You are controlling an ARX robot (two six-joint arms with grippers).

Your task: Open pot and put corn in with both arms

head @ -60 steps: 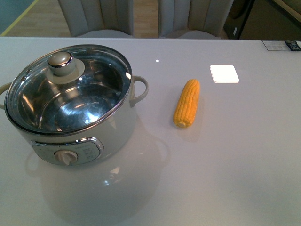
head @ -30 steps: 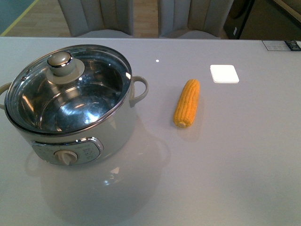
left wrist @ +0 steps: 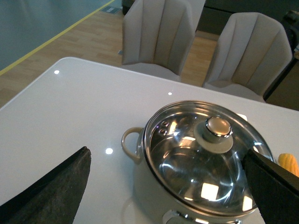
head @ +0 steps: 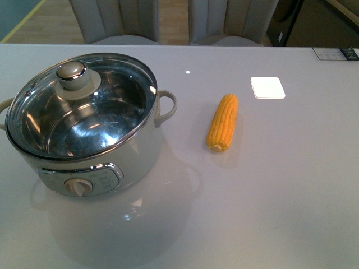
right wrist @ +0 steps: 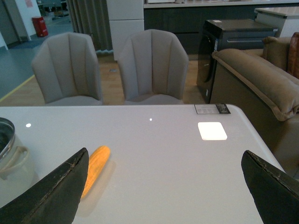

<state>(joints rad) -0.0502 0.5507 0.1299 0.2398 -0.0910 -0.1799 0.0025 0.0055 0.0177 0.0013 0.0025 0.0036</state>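
The large round white electric pot (head: 95,162) with a shiny steel inner bowl stands on the left side of the glossy white table (head: 269,196), its dial panel facing the robot. The steel-rimmed glass lid (head: 84,106) sits closed on it, and its cream knob (head: 72,72) lies toward the far side of the pot. The tapered yellow-orange corn cob (head: 223,122) lies flat on the table to the right of the pot, clear of its loop handle.

The first step is opening the pot. The left gripper (left wrist: 167,154) looks down on the lid with its black fingers (left wrist: 60,191) spread wide and holding nothing. It should centre on the knob, close squarely and lift straight up, since the glass lid could slide or tip if it is caught off-centre. The right gripper (right wrist: 164,154) is also wide open and empty, with the corn ahead of it. A grasp across the cob's middle looks soundest.

A white square reflection of a ceiling light lies beyond the corn, and a small printed card (head: 335,54) lies at the far right edge. Neither blocks the path. Two grey upholstered chairs (head: 115,19) stand behind the table.
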